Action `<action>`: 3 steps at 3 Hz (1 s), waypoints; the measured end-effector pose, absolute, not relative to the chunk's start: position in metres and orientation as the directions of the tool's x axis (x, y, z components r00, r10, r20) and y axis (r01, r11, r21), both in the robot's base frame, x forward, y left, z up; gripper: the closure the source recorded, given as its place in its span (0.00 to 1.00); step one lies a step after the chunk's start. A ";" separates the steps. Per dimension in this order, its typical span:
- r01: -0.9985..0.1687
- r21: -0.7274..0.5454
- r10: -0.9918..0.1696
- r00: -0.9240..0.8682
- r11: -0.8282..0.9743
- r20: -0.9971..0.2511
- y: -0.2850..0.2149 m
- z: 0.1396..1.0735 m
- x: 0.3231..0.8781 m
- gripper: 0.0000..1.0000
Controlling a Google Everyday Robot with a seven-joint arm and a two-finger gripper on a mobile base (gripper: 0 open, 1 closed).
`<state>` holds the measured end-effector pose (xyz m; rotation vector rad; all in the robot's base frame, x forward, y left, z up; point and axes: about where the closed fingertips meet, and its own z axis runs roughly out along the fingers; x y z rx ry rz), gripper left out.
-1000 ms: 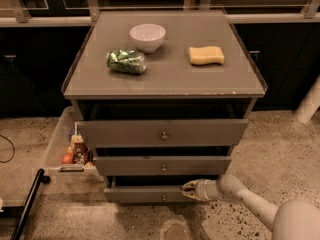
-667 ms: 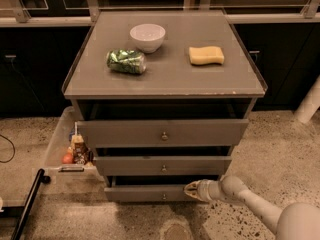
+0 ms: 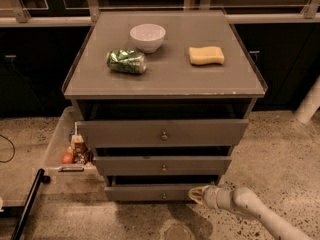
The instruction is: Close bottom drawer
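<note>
1. The bottom drawer stands slightly out; our gripper is at its front's right end (together).
2. We should push straight in, level — no sideways drift.

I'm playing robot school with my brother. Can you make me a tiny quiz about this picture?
1. True or false: the gripper is low down, at the right end of the bottom drawer front.
2. On the cabinet top, what lies right of the white bowl? A) yellow sponge B) red cup C) spoon
3. What colour is the crumpled item near the bowl?
Key: 1 true; 2 A; 3 green.
</note>
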<state>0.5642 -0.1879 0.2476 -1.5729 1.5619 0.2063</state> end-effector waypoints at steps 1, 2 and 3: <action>-0.880 -0.446 -0.715 0.204 0.166 -0.668 -0.183 0.242 0.540 1.00; -0.905 -0.403 -0.733 0.183 0.134 -0.655 -0.178 0.213 0.534 1.00; -0.927 -0.364 -0.757 0.178 0.085 -0.629 -0.170 0.187 0.548 1.00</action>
